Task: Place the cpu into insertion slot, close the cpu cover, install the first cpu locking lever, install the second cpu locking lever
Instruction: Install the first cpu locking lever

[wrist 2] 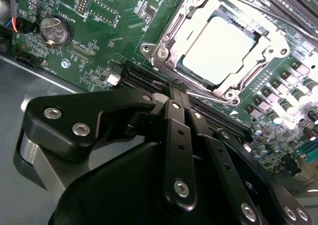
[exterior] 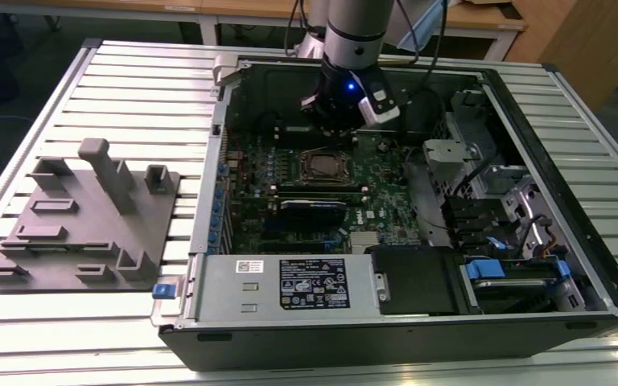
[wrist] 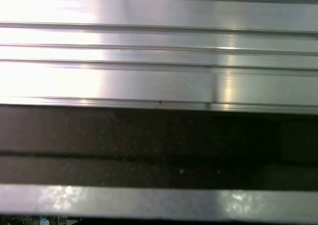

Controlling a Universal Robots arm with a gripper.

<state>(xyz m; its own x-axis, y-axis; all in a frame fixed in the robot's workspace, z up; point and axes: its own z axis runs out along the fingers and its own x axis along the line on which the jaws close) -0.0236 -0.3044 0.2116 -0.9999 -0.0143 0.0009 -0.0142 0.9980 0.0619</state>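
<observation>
The gripper point(wrist 2: 176, 88) looms closest in the second wrist view. Its black fingers are drawn together with nothing between them, and the tips are poised just short of the insertion slot point(exterior: 325, 166). In the exterior view, a grey fixture block point(exterior: 84, 217) rests on the slatted surface point(exterior: 148, 80), well apart from the slot on the exterior view's left. The slot itself sits mid-board inside the open computer case point(exterior: 395, 342). The cpu point(wrist 2: 223, 48) already lies seated in the slot, and the cpu cover point(wrist 2: 169, 36) looks lowered around it. Placement and cover seem done; whether either locking lever is latched I cannot tell.
</observation>
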